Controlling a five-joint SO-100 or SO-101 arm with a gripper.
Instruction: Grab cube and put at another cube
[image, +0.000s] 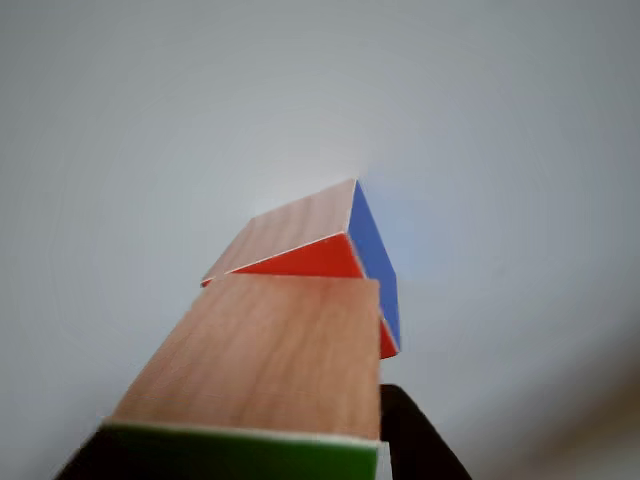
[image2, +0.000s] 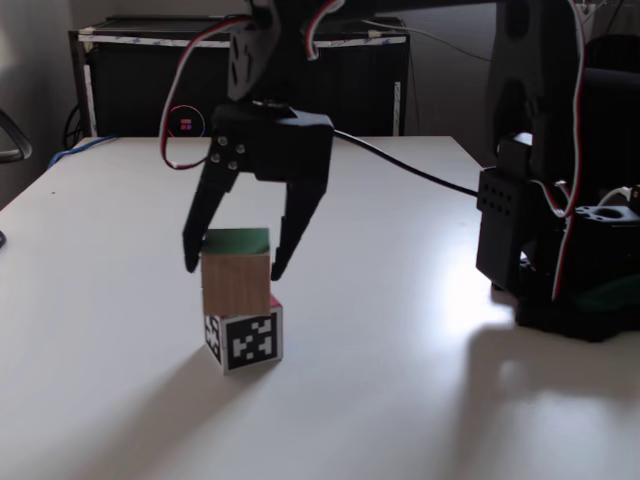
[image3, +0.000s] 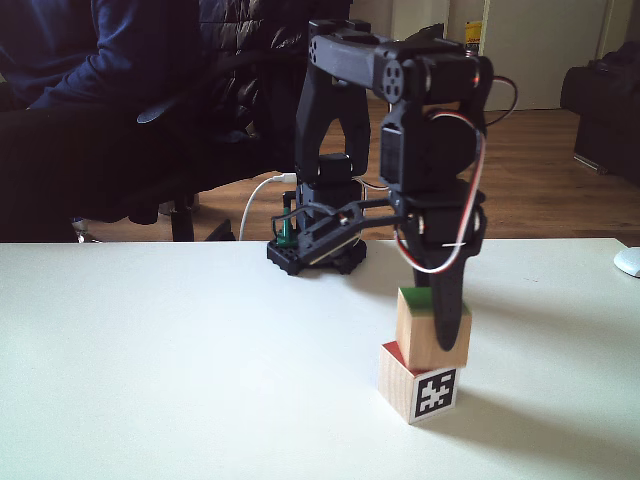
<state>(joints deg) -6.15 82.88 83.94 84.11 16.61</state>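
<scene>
Wooden cube with a green top face (image2: 237, 272) sits stacked on the wooden cube with red and blue faces and a black-and-white marker (image2: 246, 338), slightly offset, on the white table (image2: 400, 400). Black two-finger gripper (image2: 233, 262) straddles the green-topped cube, fingers spread apart at its sides, not clamping. Behind, the arm's black base (image3: 318, 252) stands near the table's far edge.

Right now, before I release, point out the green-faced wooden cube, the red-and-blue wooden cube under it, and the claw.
Green-faced wooden cube (image2: 236, 283): a fixed view, on its plain wood front face.
Red-and-blue wooden cube (image2: 251, 340): a fixed view, on its black-and-white marker face.
Claw (image2: 233, 268): a fixed view, midway between the fingertips either side of the upper cube.
</scene>
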